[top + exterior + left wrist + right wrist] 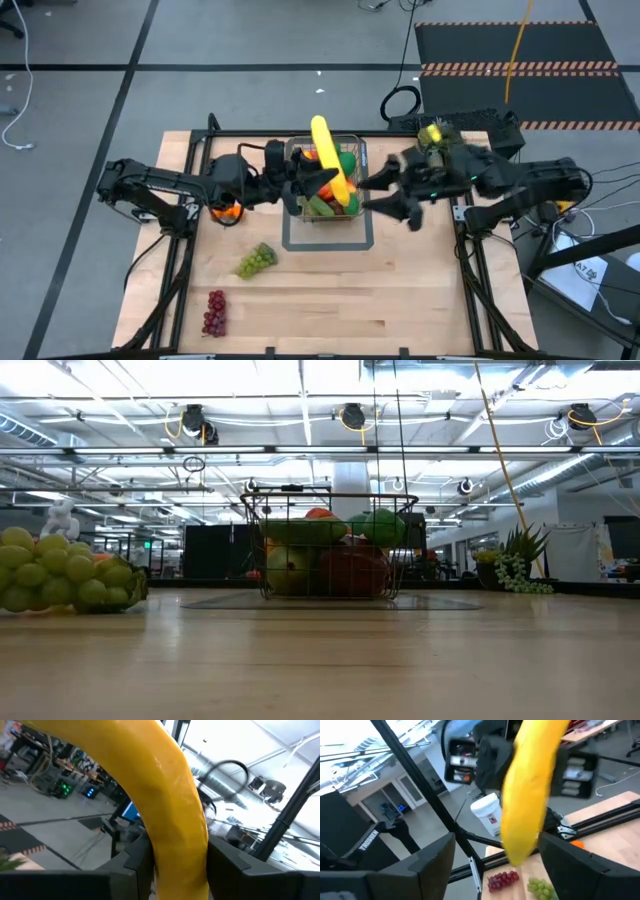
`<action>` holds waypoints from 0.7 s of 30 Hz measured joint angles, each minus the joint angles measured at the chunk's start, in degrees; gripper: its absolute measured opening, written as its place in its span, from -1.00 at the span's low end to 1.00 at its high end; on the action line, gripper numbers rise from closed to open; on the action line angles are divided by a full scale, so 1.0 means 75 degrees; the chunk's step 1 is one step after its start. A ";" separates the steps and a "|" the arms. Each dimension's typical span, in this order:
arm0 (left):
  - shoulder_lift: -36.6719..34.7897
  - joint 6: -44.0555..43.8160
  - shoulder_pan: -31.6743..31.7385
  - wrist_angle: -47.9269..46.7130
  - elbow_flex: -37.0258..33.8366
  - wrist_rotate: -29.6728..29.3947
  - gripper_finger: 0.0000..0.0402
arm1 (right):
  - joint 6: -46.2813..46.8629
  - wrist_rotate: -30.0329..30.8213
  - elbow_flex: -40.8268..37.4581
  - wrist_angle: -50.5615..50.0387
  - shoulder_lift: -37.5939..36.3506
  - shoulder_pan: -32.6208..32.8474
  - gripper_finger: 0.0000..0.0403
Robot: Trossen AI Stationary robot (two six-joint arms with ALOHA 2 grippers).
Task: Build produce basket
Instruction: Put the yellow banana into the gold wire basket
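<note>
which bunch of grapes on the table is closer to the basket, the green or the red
The green grapes. They lie just off the front-left corner of the basket, while the red grapes sit farther out, close to the table's front edge.

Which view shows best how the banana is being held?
The left wrist view: the banana sits clamped between the left gripper's fingers. The high view shows it above the basket; the right wrist view shows it between the right gripper's open fingers; the low view misses it.

"TROSSEN" on arm (369,840) (white lettering)
</note>
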 joint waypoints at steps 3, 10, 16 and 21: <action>0.0000 0.0161 0.0006 0.0022 0.0000 -0.0135 -0.28 | 0.0081 0.0518 -0.0003 0.0251 0.0453 0.0165 0.45; 0.0000 0.0345 0.0000 -0.0067 -0.0003 -0.0139 -0.28 | 0.0269 0.1148 -0.0003 0.0904 0.0919 0.0290 0.46; 0.0000 0.0543 -0.0020 -0.0045 -0.0003 -0.0136 -0.28 | 0.0271 0.1274 -0.0003 0.1148 0.0922 0.0263 0.32; 0.0000 0.0616 -0.0023 -0.0064 -0.0003 -0.0138 -0.28 | 0.0265 0.1378 -0.0003 0.1165 0.0971 0.0200 0.08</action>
